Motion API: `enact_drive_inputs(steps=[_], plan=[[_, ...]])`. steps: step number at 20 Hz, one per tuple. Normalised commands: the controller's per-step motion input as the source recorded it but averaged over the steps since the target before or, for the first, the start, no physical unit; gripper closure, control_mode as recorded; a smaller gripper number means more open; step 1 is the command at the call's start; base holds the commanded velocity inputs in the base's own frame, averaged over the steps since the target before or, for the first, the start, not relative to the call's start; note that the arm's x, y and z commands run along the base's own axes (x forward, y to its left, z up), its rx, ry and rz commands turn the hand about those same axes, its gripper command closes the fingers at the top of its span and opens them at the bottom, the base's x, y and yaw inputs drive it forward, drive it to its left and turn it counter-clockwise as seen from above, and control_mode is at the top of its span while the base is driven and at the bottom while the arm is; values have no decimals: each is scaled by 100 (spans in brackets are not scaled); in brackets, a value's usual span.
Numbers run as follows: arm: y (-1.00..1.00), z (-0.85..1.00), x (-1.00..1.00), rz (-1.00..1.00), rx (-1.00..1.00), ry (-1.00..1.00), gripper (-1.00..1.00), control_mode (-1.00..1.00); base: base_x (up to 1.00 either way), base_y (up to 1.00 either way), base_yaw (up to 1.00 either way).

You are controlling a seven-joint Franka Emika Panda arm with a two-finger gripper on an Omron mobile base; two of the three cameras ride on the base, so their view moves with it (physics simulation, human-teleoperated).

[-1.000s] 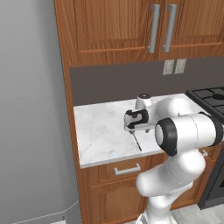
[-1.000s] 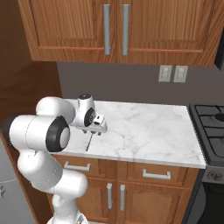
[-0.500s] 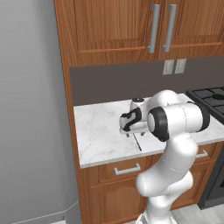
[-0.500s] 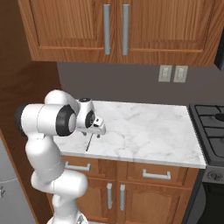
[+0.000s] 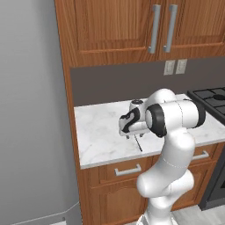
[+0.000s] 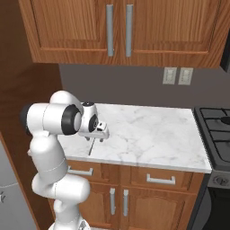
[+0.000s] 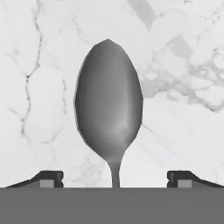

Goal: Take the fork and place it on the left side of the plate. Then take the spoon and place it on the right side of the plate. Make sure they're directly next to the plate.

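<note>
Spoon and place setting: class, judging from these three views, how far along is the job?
Nothing looks done: no laid place setting can be seen. In hand: the hand hovers low over the marble counter, fingers wide apart either side of the dark spoon, not yet gripping it. Left: grasp the spoon and set it right of the plate; the fork's placement cannot be confirmed.

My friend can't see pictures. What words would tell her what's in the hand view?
A dark grey spoon lies on a white marble counter, its oval bowl pointing up the picture and its thin neck running down between the gripper's two dark finger tips. The tips stand wide apart, one on each side, not touching the spoon.
</note>
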Motion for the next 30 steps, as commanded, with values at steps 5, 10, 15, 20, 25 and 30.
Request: enact_drive_inputs(steps=[5, 10, 15, 20, 25, 30], plan=[[0, -50, 4, 0, 0, 0, 100, -100, 0, 0, 0], [0, -50, 0, 0, 0, 0, 100, -100, 0, 0, 0], [0, -61, 0, 0, 0, 1, 100, -100, 0, 0, 0], [0, -53, 0, 0, 0, 0, 100, -100, 0, 0, 0], [0, -26, 0, 0, 0, 0, 100, -100, 0, 0, 0], [0, 9, -17, 0, 5, -3, 100, -100, 0, 0, 0]])
